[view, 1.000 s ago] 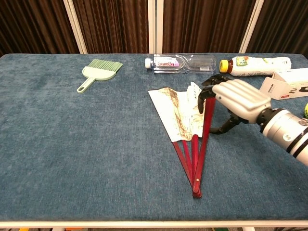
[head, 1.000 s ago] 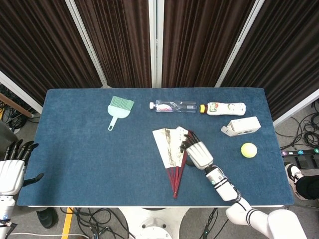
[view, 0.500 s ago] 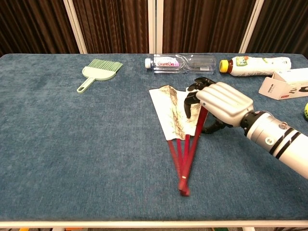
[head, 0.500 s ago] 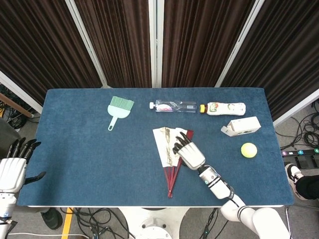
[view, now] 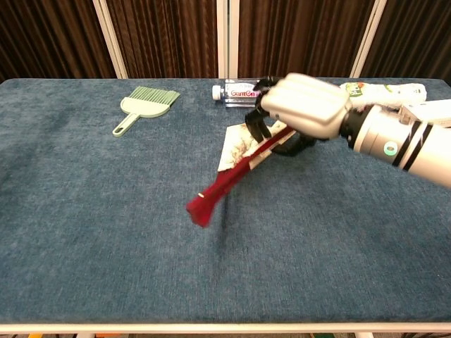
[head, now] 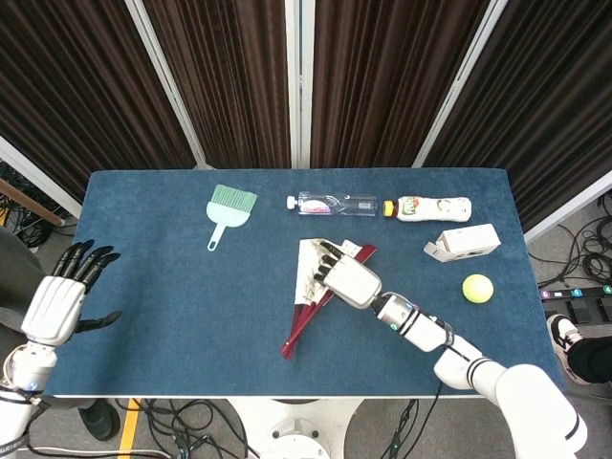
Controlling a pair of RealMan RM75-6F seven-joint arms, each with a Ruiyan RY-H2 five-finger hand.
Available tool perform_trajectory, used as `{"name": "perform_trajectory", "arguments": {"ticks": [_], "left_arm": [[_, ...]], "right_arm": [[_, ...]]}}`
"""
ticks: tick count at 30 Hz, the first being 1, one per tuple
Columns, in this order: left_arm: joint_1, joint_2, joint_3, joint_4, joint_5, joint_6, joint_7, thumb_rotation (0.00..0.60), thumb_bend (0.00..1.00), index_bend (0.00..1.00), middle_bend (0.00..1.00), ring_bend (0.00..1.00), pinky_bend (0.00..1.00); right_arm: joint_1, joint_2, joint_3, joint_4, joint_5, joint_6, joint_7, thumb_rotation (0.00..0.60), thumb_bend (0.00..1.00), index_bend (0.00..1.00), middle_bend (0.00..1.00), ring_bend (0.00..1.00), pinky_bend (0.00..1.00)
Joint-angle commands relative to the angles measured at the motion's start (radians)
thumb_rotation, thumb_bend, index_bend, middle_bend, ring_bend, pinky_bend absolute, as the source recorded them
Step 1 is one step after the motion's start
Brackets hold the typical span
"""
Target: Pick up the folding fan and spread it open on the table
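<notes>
The folding fan (head: 300, 328) has red ribs and a cream paper leaf (view: 235, 145). My right hand (head: 346, 277) grips it near the leaf, right of the table's middle. In the chest view the right hand (view: 303, 105) holds the fan (view: 227, 186) tilted above the cloth, ribs partly spread, the pivot end pointing down-left over its shadow. A broad part of leaf shows beside the fingers. My left hand (head: 65, 301) hovers at the table's left edge, fingers spread, holding nothing.
A green hand brush (head: 228, 208) lies at the back left. A clear bottle (head: 330, 203) and a yellow-capped bottle (head: 435, 207) lie along the far side. A white box (head: 464, 241) and a yellow ball (head: 477, 288) sit at the right of the blue table (head: 172, 325).
My right hand has lifted the fan off the cloth and swung its pivot end leftward; the ribs are still partly spread. My left hand has risen and come in toward the table edge.
</notes>
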Motion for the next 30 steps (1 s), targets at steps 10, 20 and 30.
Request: {"name": "perform_trajectory", "arguments": {"ticks": [10,20,30], "left_arm": [[-0.221,-0.137,-0.098,-0.023,-0.085,-0.220,-0.414,0.600,0.00,0.16,0.12,0.02,0.15],[-0.360,-0.283,-0.152,-0.004,-0.161,-0.365,-0.635,0.600,0.00,0.16,0.12,0.02,0.16],[-0.445,-0.411,-0.211,0.051,-0.313,-0.431,-0.503,0.600,0.00,0.20,0.16,0.05,0.23]], "right_arm": [[0.116,0.341,0.124,-0.430,0.071,-0.040,0.045,0.600,0.66,0.88,0.64,0.38,0.15],[0.151,0.382,0.207,-0.529,0.167,-0.097,-0.056,0.600,0.66,0.87,0.64,0.37,0.14],[0.186,0.346,0.277,-0.556,0.272,-0.147,-0.150,0.600,0.66,0.86,0.64,0.37,0.12]]}}
